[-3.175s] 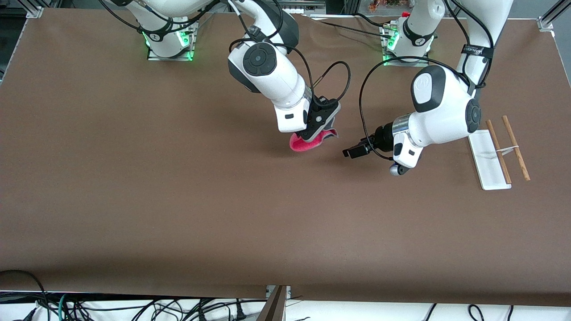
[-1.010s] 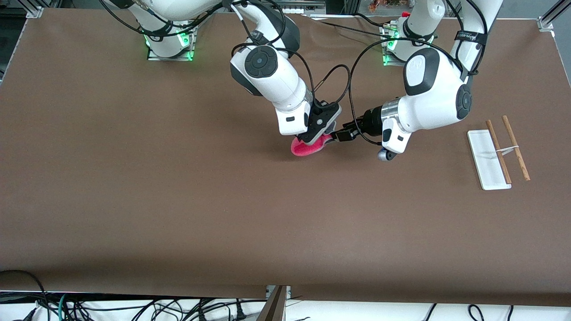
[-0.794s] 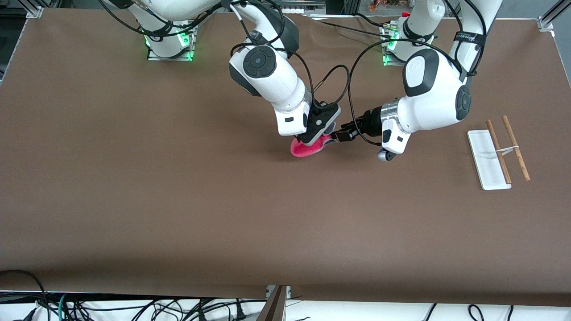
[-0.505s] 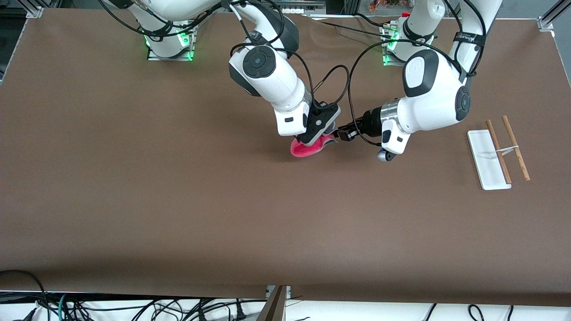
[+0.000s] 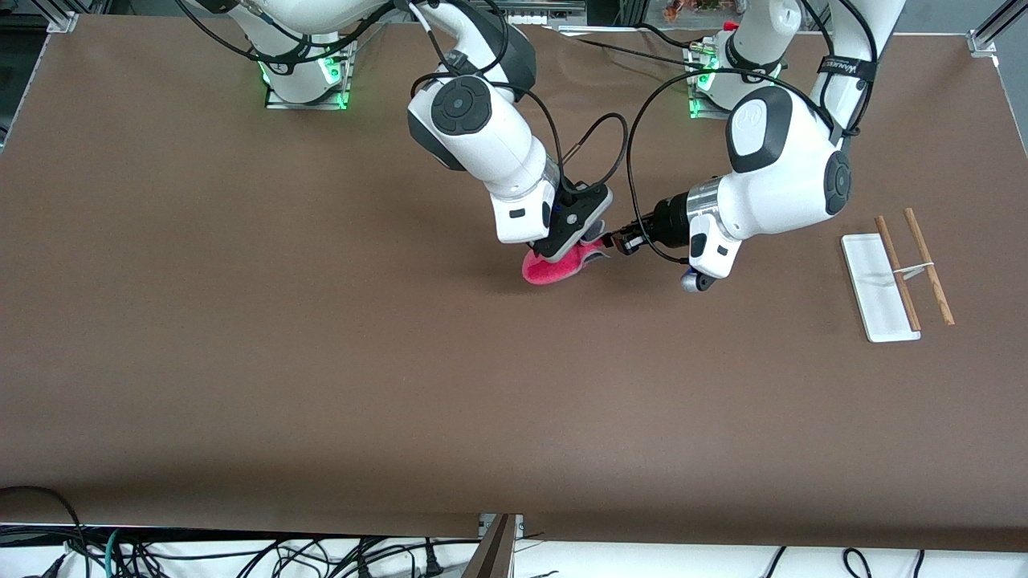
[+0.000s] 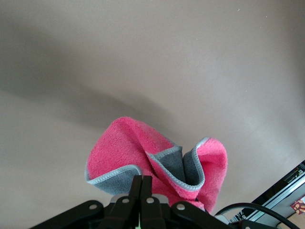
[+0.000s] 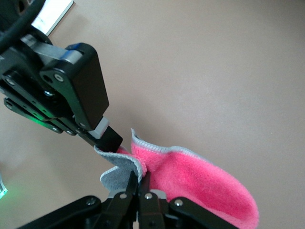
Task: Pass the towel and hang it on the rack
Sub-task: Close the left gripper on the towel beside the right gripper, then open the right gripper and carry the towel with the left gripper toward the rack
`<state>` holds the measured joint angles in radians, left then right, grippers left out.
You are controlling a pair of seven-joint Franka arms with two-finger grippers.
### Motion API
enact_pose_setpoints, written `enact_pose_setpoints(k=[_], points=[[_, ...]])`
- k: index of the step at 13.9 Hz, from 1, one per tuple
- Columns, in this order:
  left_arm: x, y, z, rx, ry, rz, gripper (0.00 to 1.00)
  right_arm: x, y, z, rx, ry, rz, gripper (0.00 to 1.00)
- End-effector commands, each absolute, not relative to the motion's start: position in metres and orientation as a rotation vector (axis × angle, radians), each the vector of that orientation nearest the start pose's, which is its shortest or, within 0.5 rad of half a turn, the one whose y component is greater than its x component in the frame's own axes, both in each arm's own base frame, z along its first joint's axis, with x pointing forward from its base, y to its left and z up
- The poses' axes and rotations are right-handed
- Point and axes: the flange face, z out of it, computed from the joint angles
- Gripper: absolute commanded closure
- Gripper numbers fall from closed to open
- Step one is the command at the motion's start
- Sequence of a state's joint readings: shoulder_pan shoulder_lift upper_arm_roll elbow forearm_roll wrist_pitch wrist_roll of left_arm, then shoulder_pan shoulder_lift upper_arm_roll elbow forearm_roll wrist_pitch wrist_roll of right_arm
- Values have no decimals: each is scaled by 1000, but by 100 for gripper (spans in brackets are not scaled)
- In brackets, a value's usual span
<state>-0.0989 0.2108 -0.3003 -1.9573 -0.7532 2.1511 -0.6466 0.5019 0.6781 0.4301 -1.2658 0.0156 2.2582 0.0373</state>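
Both arms meet over the middle of the brown worktop (image 5: 321, 361), and the small soft towel, bright pink on one face and dark grey on the other with pale grey edging (image 5: 554, 265), hangs between them, up off the surface.

The right gripper (image 5: 562, 245) comes down from above with its jaws pinched tight on the towel's upper fold. In the right wrist view the two black fingertips (image 7: 138, 183) sit pressed together with cloth caught between them, pink pile spilling out to one side and a grey corner curling out on the other.

The left gripper (image 5: 612, 241) reaches in sideways from the left arm's end of the worktop. Its jaws are clamped too, nipping the grey-edged corner of the towel that points toward that arm. The left wrist view shows those fingertips (image 6: 142, 183) closed flat against each other right at the towel's grey hem, the cloth bunched into pink and grey folds above them. In the right wrist view the same left gripper (image 7: 112, 138) has its dark tip touching the grey corner.

So both grippers have a grip on the towel at once.

The rack, a flat white rectangular base with two thin light-brown wooden rods joined by a white crosspiece (image 5: 883, 285), stands well apart toward the left arm's end of the worktop.
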Motion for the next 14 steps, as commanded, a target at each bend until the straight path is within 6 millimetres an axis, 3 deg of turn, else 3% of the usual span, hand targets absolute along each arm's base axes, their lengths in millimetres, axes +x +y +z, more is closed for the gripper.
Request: enact_pose_setpoints(k=[1,2,8,11,13,14], points=[[546,-254,398,2342,851,-454,100,523,554,430,-2539,-981,-279,93],[546,-252,400,2341,851,-453,100,527,550,430,-2541,-964,-277,1],[546,-242,418,2338,841,-435,100,530,546,437,-2552,-881,-262,0],[547,-210,431,2346,835,-465,100,529,536,436,-2603,-909,-180,0],[546,-184,441,2354,832,-497,100,543,510,462,-2633,-878,-211,0],[545,-170,442,2411,788,-491,100,549,499,464,-2659,-871,-193,0]])
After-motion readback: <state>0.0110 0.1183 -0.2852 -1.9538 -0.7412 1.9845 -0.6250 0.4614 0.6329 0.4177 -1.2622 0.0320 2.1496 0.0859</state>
